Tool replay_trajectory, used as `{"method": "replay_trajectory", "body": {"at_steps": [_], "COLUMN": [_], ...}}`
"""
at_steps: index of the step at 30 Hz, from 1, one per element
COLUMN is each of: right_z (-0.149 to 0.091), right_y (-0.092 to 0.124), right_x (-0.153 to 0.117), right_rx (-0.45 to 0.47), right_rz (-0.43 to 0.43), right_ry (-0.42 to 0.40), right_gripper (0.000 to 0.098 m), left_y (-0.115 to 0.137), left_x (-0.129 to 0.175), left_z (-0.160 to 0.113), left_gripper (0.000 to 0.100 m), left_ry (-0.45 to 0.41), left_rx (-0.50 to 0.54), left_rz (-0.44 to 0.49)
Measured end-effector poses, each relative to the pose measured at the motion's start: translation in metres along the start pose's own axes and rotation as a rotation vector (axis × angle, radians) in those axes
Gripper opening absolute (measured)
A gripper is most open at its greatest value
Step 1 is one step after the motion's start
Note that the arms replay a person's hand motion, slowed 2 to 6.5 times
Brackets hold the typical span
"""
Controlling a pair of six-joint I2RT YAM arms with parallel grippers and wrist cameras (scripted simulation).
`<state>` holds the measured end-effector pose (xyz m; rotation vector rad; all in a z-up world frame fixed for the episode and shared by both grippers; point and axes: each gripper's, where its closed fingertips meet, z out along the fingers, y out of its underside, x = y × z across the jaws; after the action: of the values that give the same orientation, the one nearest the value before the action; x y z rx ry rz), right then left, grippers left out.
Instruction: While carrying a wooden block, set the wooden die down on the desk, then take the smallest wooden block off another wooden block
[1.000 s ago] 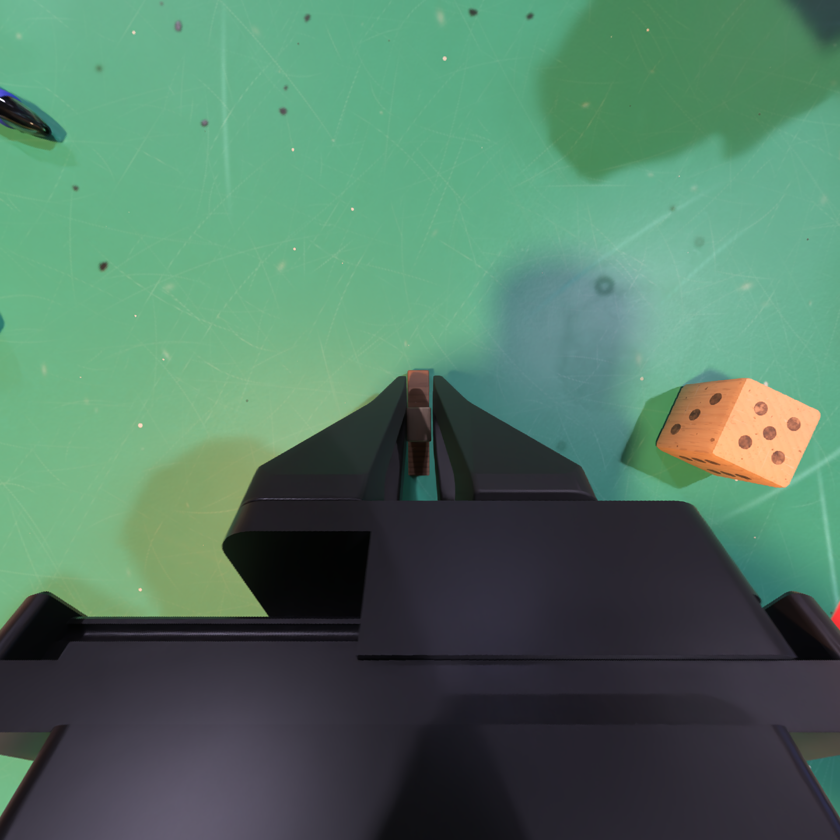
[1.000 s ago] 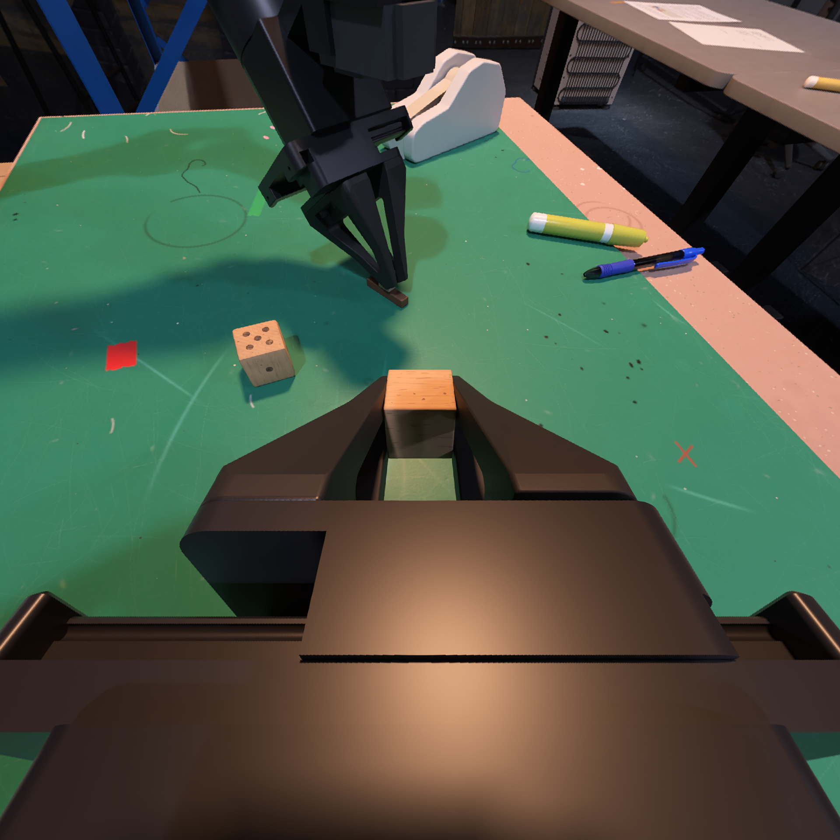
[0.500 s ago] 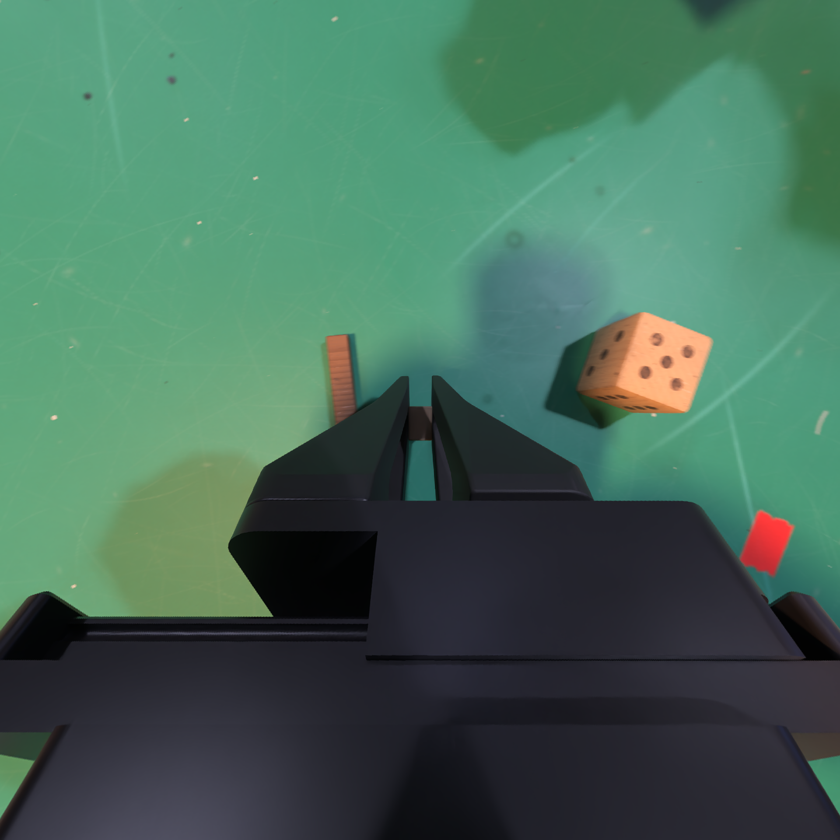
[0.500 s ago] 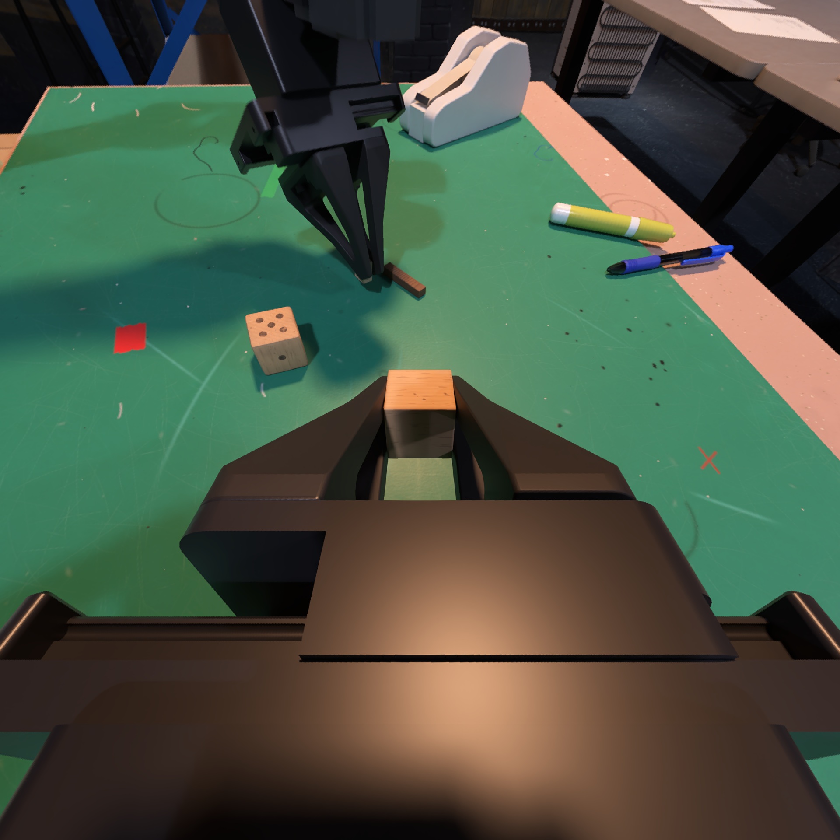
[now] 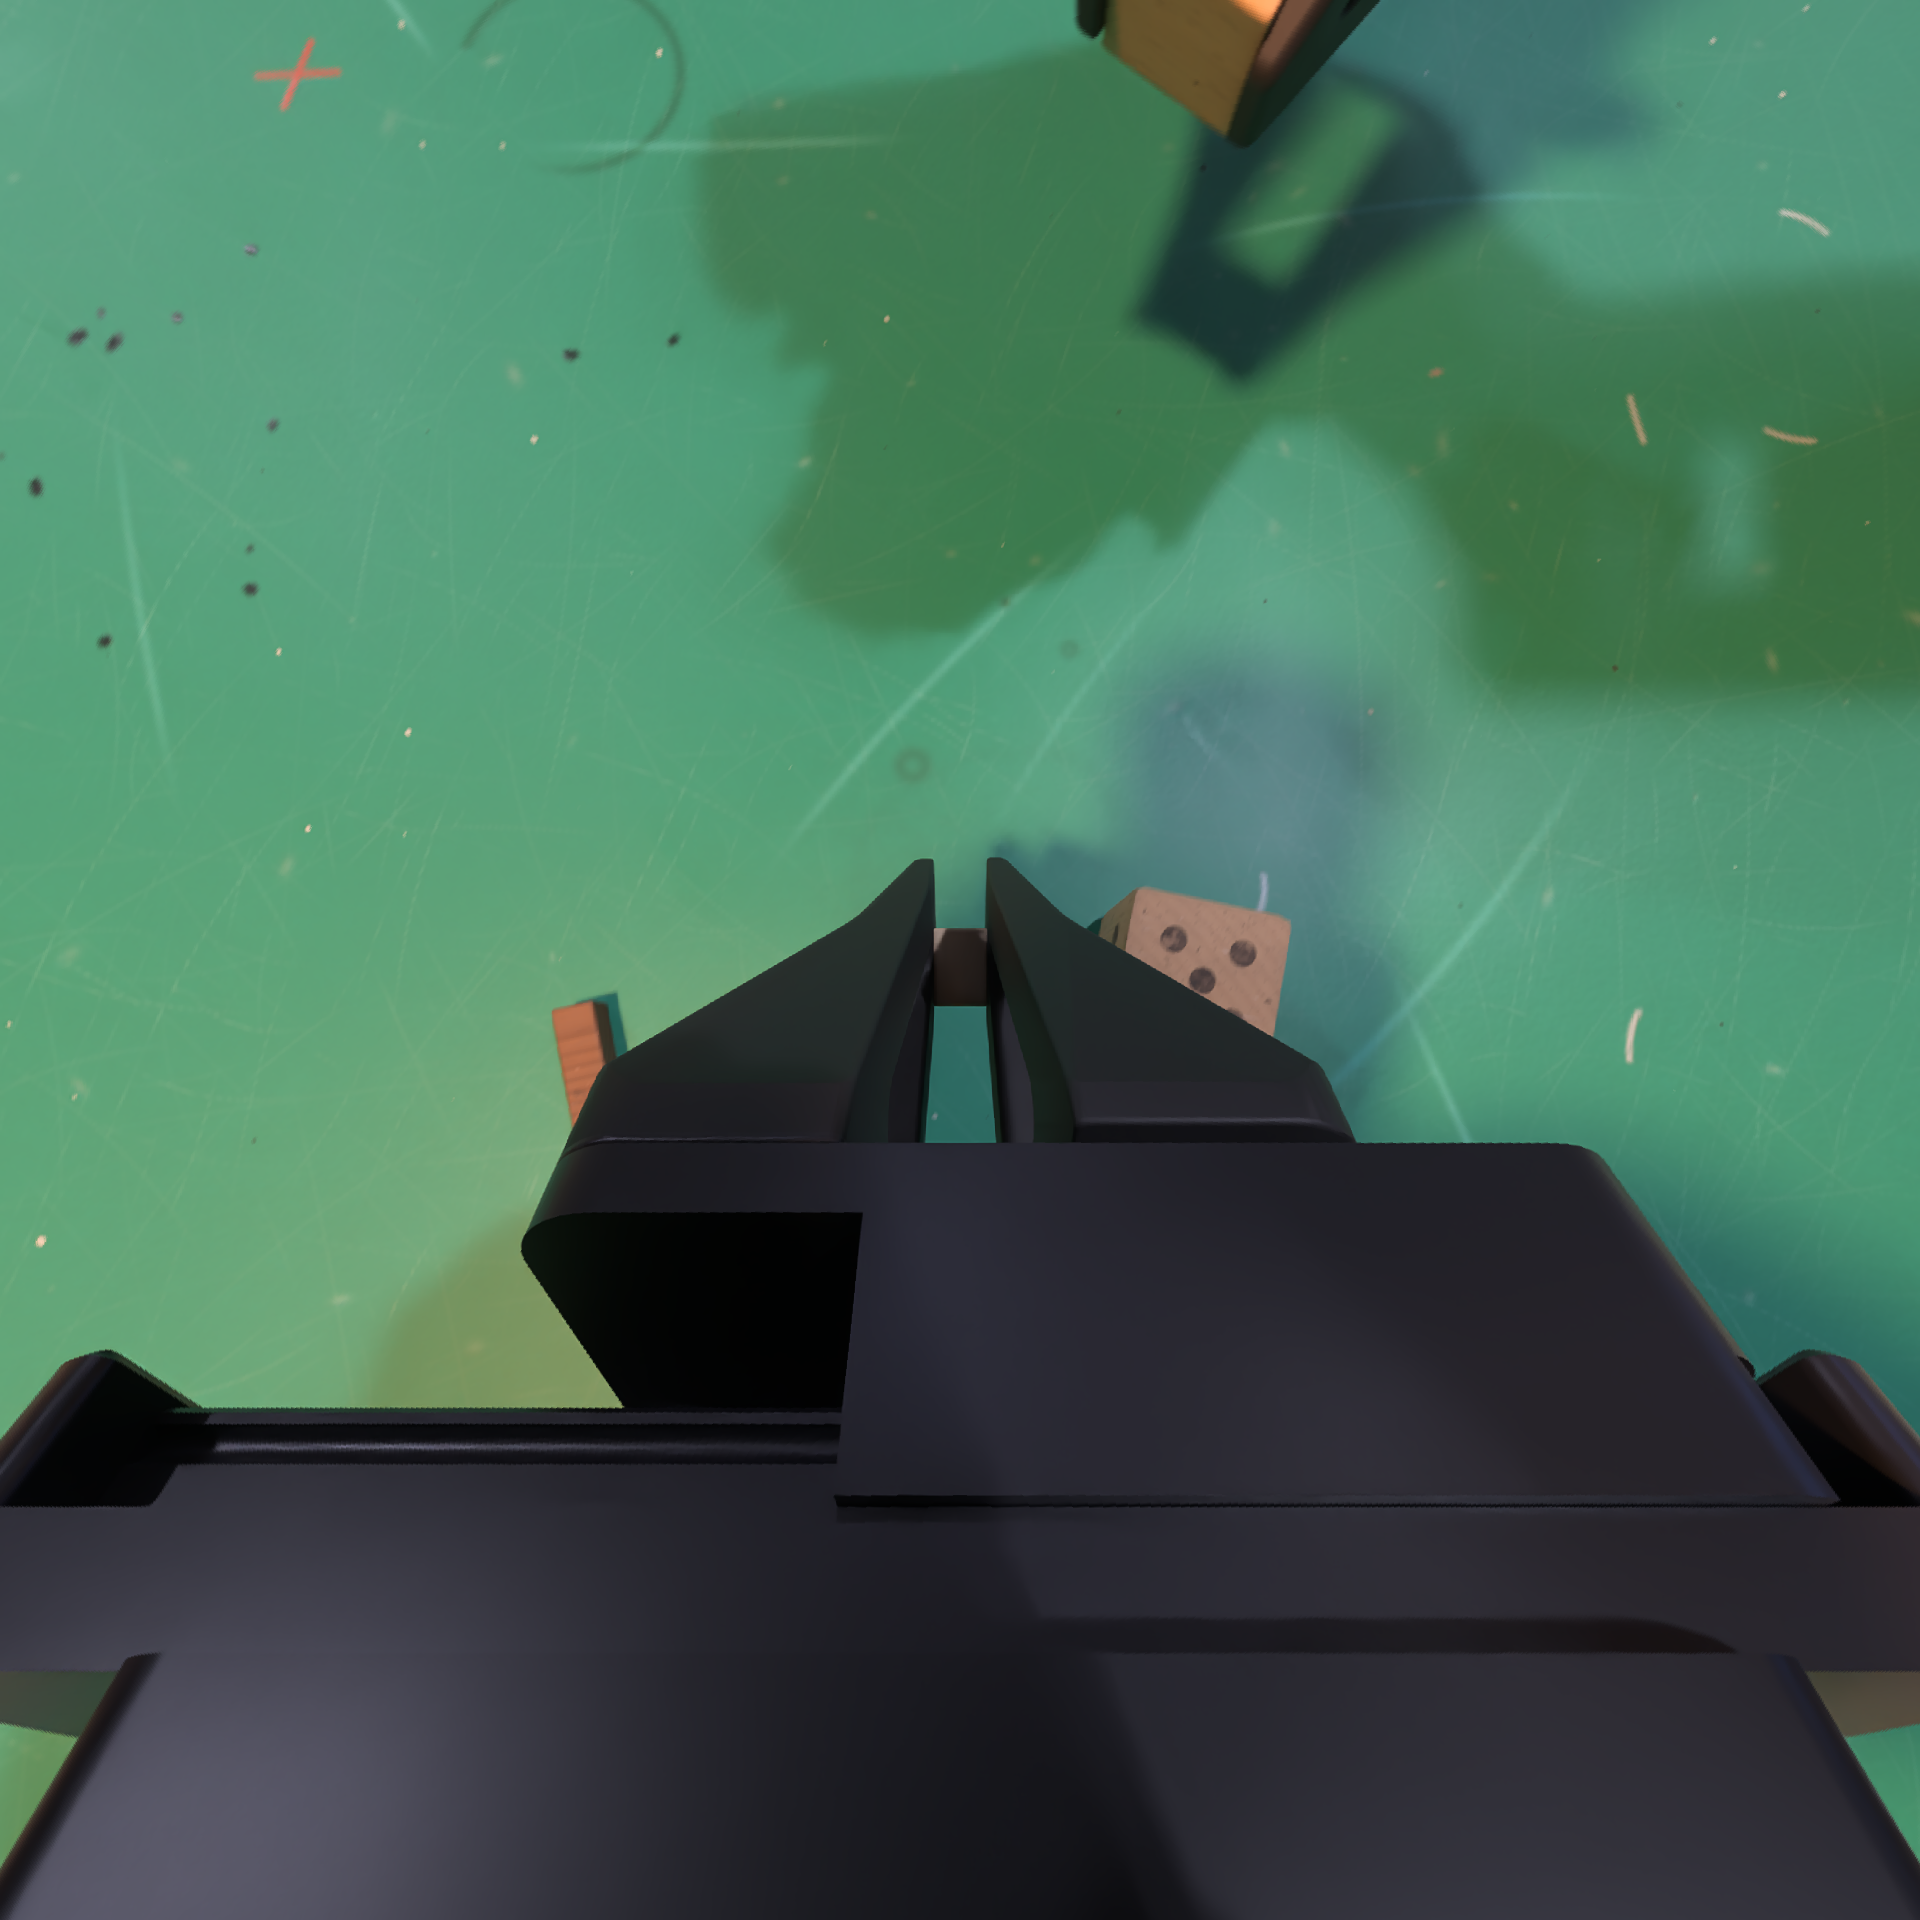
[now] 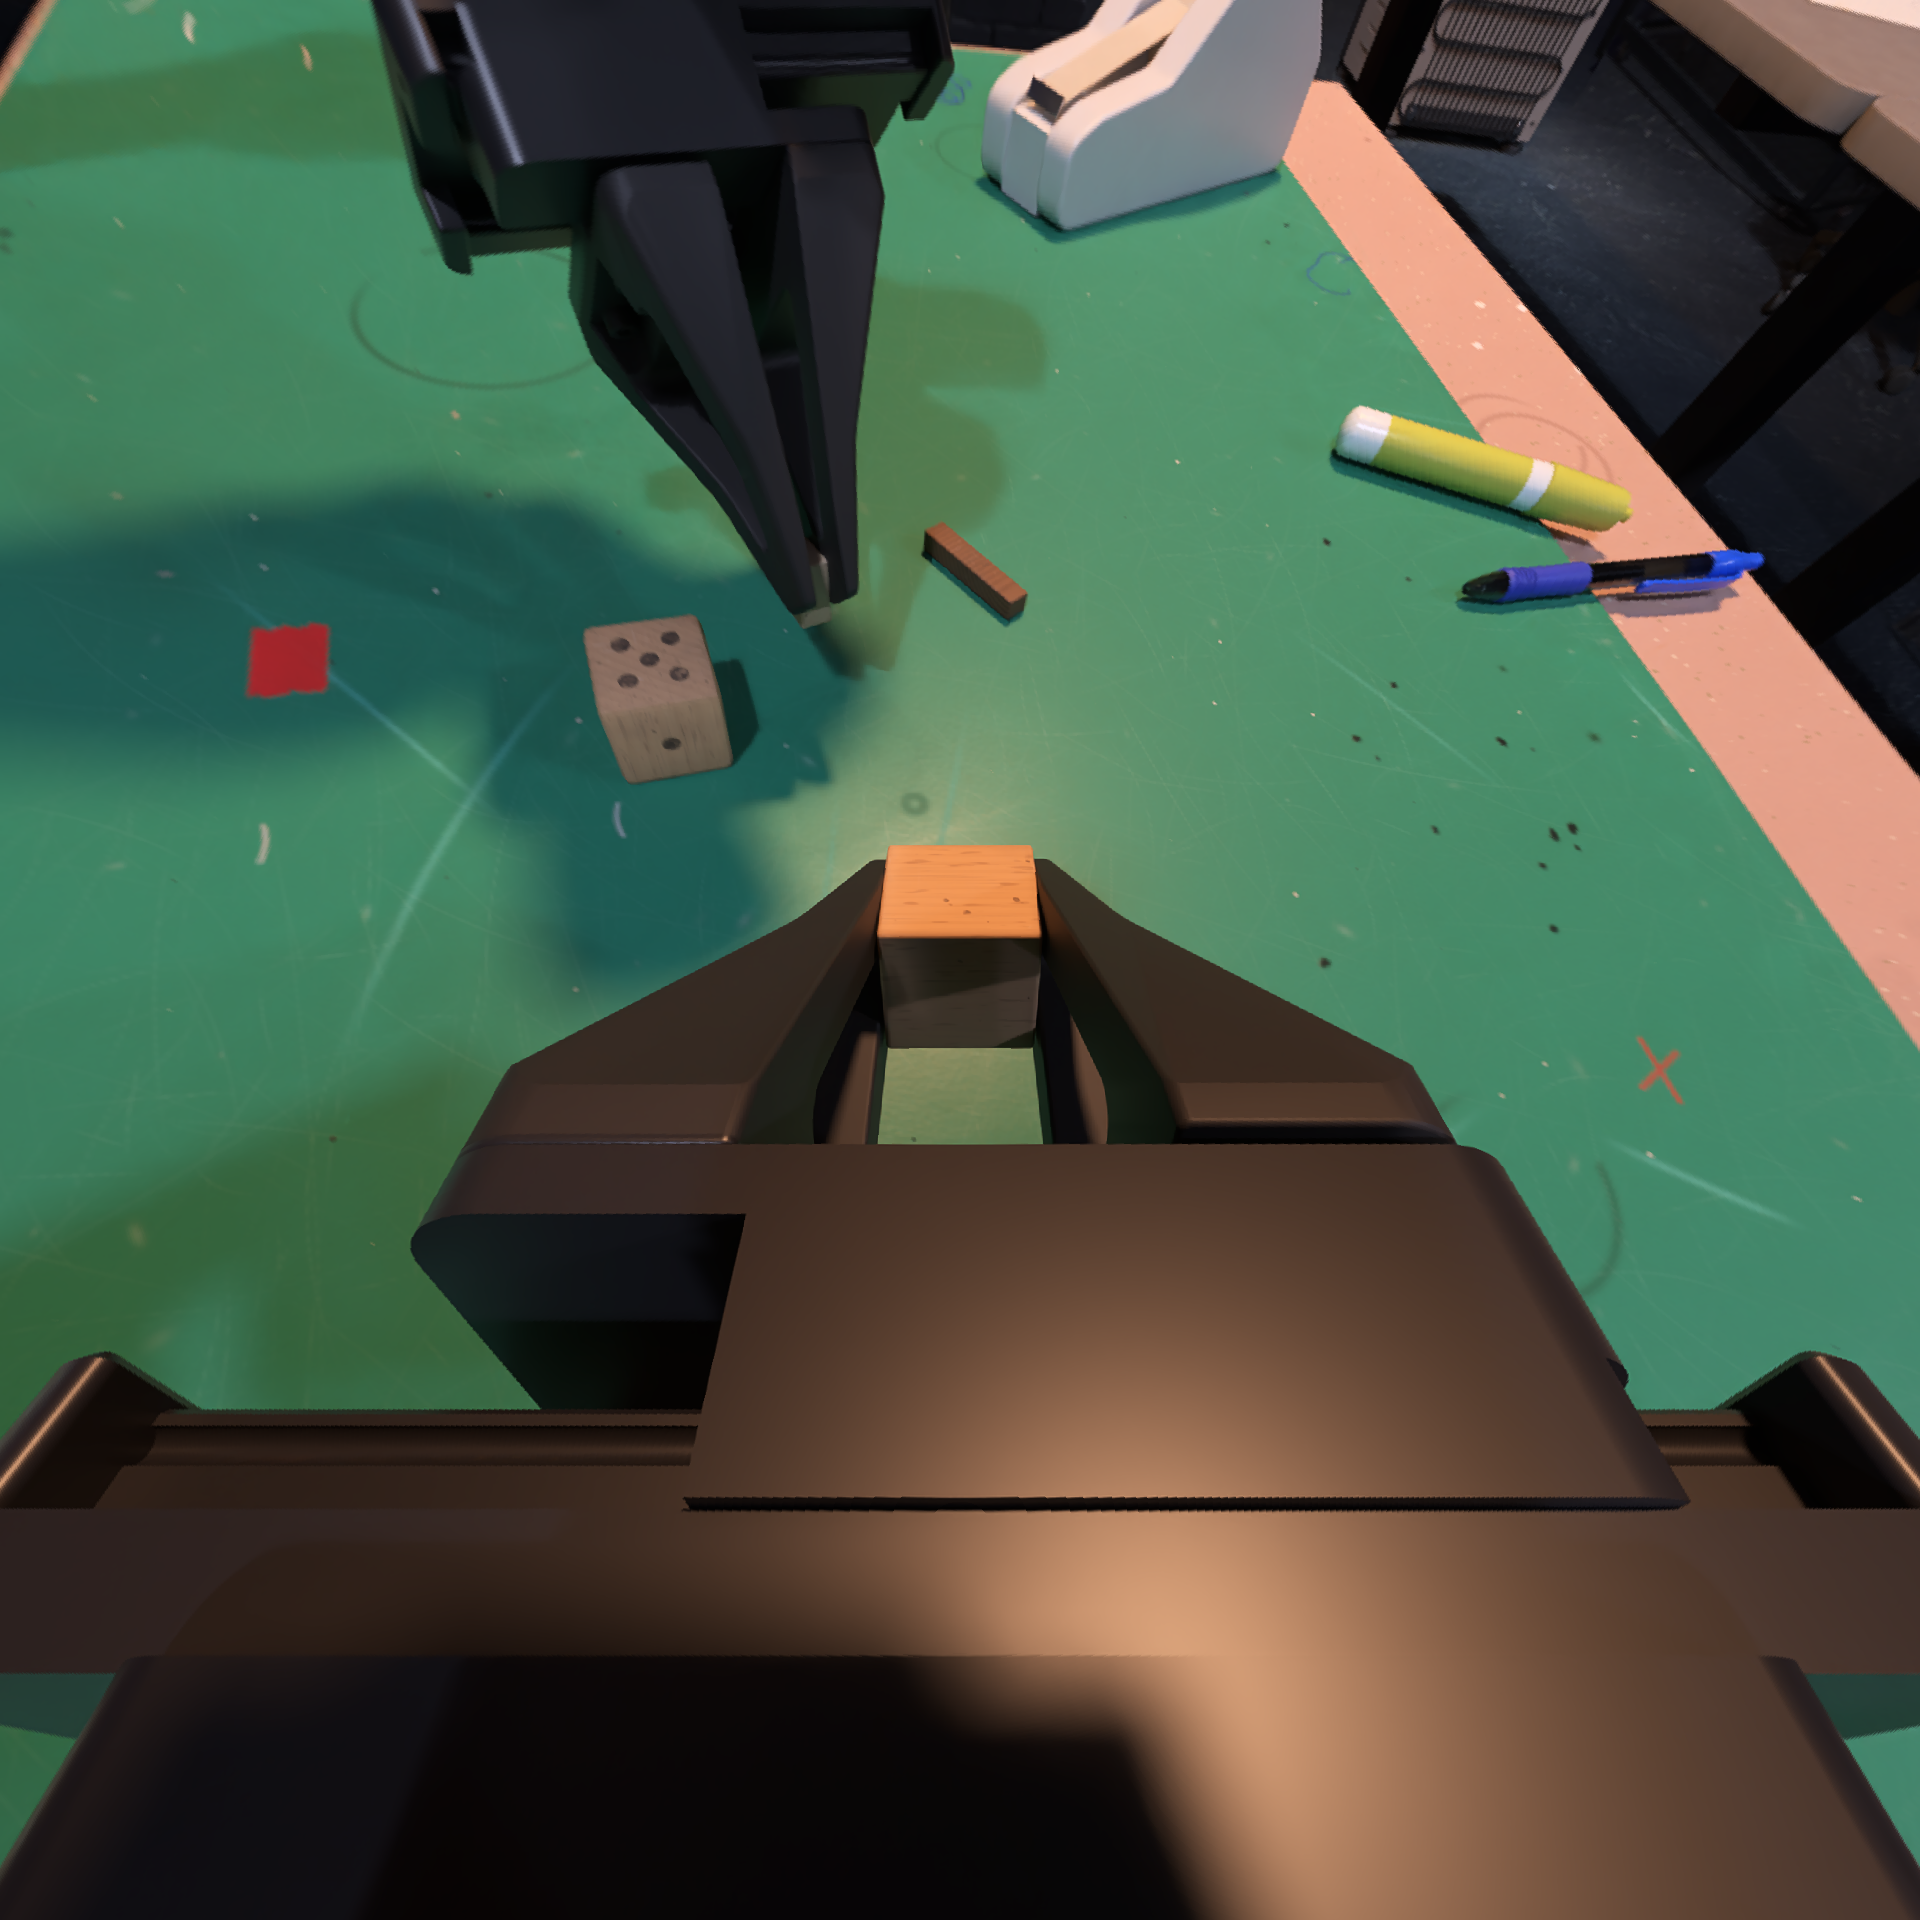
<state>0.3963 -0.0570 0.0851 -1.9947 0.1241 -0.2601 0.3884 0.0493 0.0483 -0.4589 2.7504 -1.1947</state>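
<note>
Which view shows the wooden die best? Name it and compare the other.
The right wrist view: the wooden die stands fully visible on the green desk, its top and front faces clear. In the left wrist view the die is partly hidden behind the left gripper.

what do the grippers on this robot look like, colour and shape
Both are matte black: the left gripper and right gripper each have two wedge-shaped fingers tapering to narrow tips, mounted on a wide flat body with a grooved rail. No cables or markings show.

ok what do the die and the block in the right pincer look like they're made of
Die: pale, matt, unvarnished-looking wood, faint grain, dark drilled-looking pips. Block held in the right pincer: warmer orange wood, visible grain lines and small specks, probably smooth-sanded.
</note>
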Motion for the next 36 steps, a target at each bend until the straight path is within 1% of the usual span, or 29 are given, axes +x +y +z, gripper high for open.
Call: {"method": "replay_trajectory", "body": {"at_steps": [4, 7, 10, 13, 19, 24, 27, 31, 33, 36], "right_z": [-0.008, -0.021, -0.035, -0.048, -0.063, -0.063, -0.059, -0.051, -0.047, -0.040], "right_y": [0.006, 0.016, 0.029, 0.043, 0.063, 0.070, 0.075, 0.080, 0.079, 0.076], "right_x": [0.008, 0.018, 0.034, 0.047, 0.056, 0.058, 0.054, 0.047, 0.046, 0.051], "right_rx": [-0.057, -0.123, -0.192, -0.239, -0.278, -0.289, -0.309, -0.337, -0.344, -0.340], "right_rz": [-0.048, -0.054, -0.041, -0.022, 0.052, 0.084, 0.094, 0.082, 0.070, 0.054], "right_ry": [0.038, 0.055, 0.091, 0.136, 0.143, 0.134, 0.105, 0.068, 0.067, 0.093], "right_gripper": [0.0218, 0.0218, 0.0218, 0.0218, 0.0218, 0.0218, 0.0218, 0.0218, 0.0218, 0.0218], "left_y": [-0.008, -0.015, -0.022, -0.029, -0.036, -0.032, -0.031, -0.031, -0.031, -0.032], "left_x": [0.008, 0.015, 0.021, 0.027, 0.031, 0.032, 0.031, 0.031, 0.031, 0.032], "left_z": [0.008, 0.014, 0.019, 0.023, 0.030, 0.035, 0.037, 0.037, 0.037, 0.037], "left_gripper": [0.008, 0.008, 0.008, 0.008, 0.008, 0.008, 0.008, 0.008, 0.008, 0.008], "left_ry": [0.003, 0.007, 0.013, 0.015, 0.015, 0.024, 0.027, 0.026, 0.027, 0.032], "left_rx": [0.024, 0.042, 0.060, 0.079, 0.099, 0.091, 0.084, 0.082, 0.083, 0.089], "left_rz": [0.017, 0.027, 0.040, 0.057, 0.062, 0.031, 0.019, 0.010, 0.004, -0.005]}}
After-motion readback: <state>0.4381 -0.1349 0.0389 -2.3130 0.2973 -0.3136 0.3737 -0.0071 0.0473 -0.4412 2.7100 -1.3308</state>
